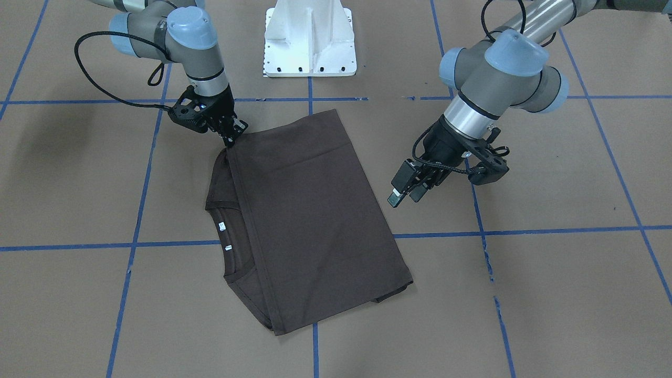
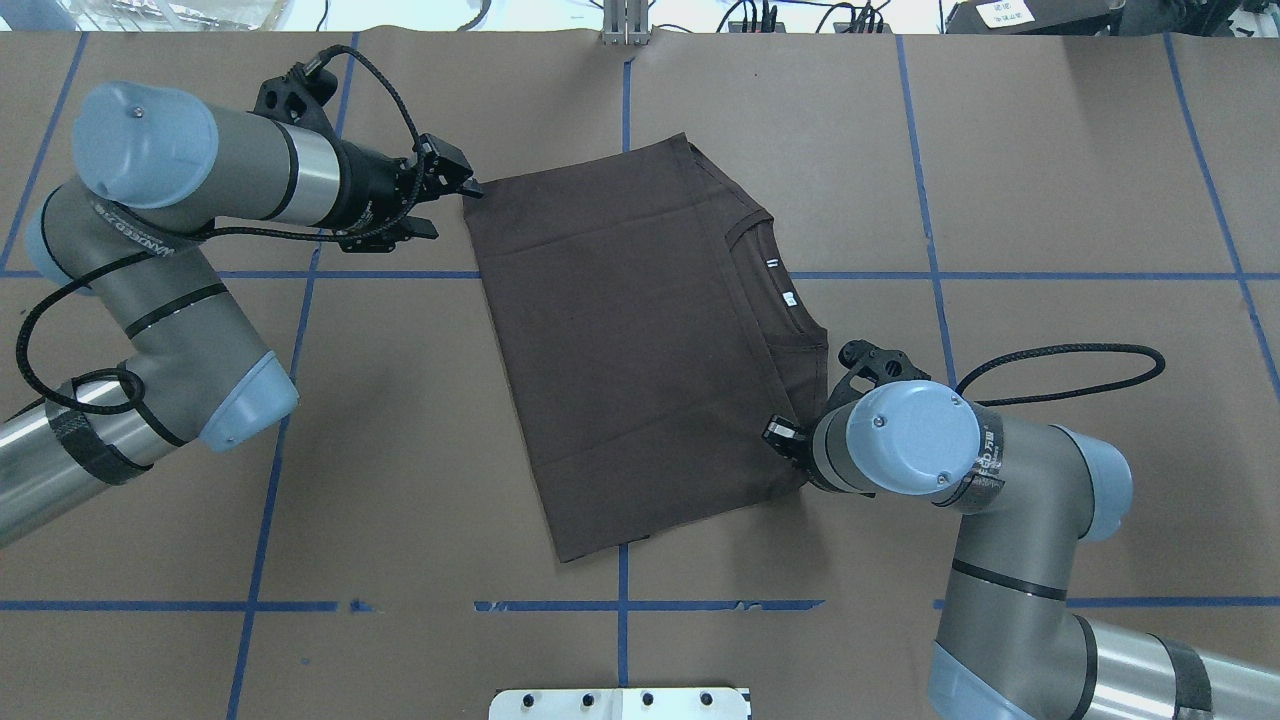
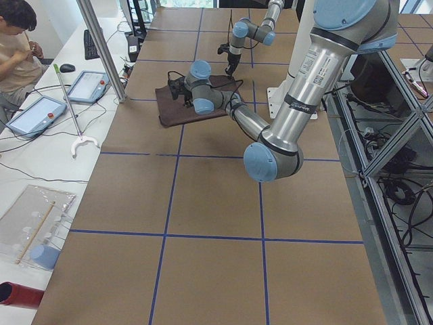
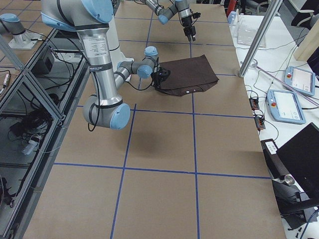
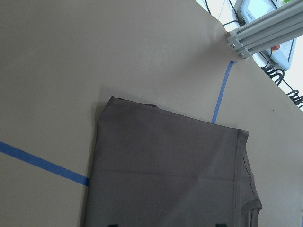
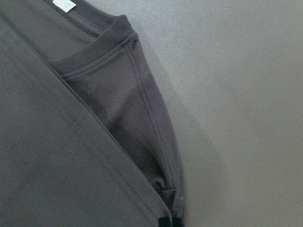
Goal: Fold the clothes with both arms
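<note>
The shirt [image 1: 315, 210] lies folded on the table [image 1: 525, 289], in the middle, a little in front of the white base [image 1: 310, 42]. One half is laid over the other, so the upper layer covers most of it. Only a narrow strip on the robot's right side is bare. In this strip the collar [image 6: 116, 35] and two white tags [image 1: 222, 226] show. The cloth is flat and smooth, with one light crease across the end near the base.

The right gripper [image 1: 231, 139] is at the shirt's corner nearest the base, on the collar side. Its fingers point down onto the folded edge, and the fabric rises a little toward them. They seem closed on this corner. I say it with care, because the overhead view hides the tips under the wrist, and the wrist view shows only a dark tip at the gathered seam.

The left gripper [image 1: 405, 197] is on the other side of the shirt, just beside the far corner. Its fingers are spread apart, with nothing between them.
</note>
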### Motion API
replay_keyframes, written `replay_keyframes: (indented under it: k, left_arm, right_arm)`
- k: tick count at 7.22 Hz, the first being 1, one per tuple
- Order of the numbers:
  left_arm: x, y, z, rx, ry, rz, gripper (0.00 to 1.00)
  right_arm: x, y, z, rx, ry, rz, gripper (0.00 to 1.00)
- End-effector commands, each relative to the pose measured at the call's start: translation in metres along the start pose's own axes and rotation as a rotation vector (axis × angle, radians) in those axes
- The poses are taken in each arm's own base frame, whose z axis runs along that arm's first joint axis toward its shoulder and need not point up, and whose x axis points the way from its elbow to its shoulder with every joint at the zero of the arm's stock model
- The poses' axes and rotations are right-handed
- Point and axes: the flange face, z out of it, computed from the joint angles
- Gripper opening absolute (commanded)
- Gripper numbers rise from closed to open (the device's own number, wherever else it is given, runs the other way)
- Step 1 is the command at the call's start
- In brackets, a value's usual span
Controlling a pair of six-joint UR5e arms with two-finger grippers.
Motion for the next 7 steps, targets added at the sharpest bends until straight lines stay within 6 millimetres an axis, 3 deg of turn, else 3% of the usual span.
replay_keyframes:
  k: [1,2,3,4,5,7]
  left_arm:
    - [0.001,0.016,-0.016,-0.057,0.018,-0.067,0.75]
    - [-0.016,0.040,-0.026,-0.088,0.015,-0.075,0.75]
    - [-0.029,0.068,-0.035,-0.126,0.011,-0.109,0.75]
    - [-0.052,0.093,-0.050,-0.146,-0.003,-0.144,0.75]
    - [-0.083,0.145,-0.062,-0.155,-0.018,-0.166,0.75]
    - [-0.121,0.254,-0.037,-0.145,-0.084,-0.233,0.75]
  right_arm:
    - [0.011,0.039,-0.027,-0.045,0.019,0.026,0.00]
    - [0.018,0.063,-0.042,-0.068,0.044,0.019,0.00]
    - [0.023,0.090,-0.042,-0.095,0.059,0.033,0.00]
    - [0.030,0.106,-0.054,-0.125,0.049,0.019,0.00]
    - [0.038,0.111,-0.061,-0.137,0.048,0.008,0.00]
    - [0.040,0.111,-0.061,-0.138,0.050,0.007,0.00]
